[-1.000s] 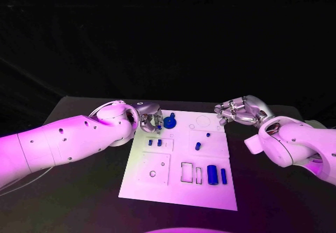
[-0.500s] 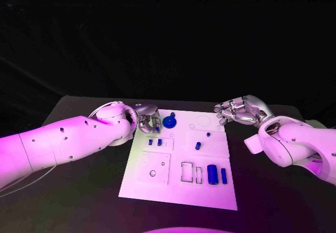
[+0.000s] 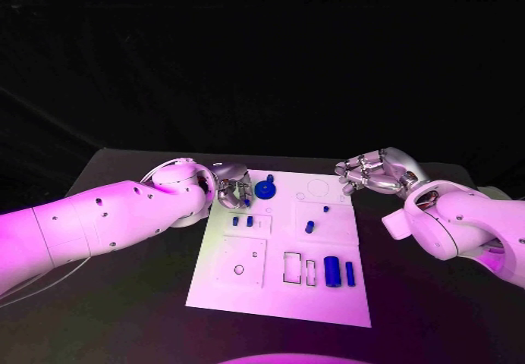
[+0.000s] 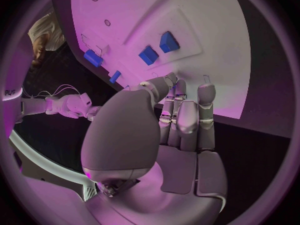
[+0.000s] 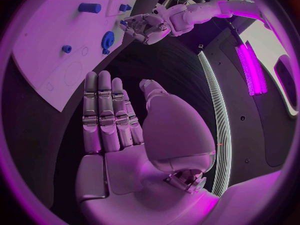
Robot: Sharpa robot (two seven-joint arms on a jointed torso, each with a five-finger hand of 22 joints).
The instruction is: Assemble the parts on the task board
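No legible text, label, brand, number or sign is borne by the task board (image 3: 278, 303), the parts, the hands or the table in any view.

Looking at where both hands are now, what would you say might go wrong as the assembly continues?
1. The left robot hand hovers right beside the round blue gear-like part at the far end of the white task board; a stray finger could knock it off its seat.
2. Two small blue blocks lie just below that hand, and might be swept aside as it reaches.
3. The right robot hand hangs at the board's far right corner and could nudge the board.
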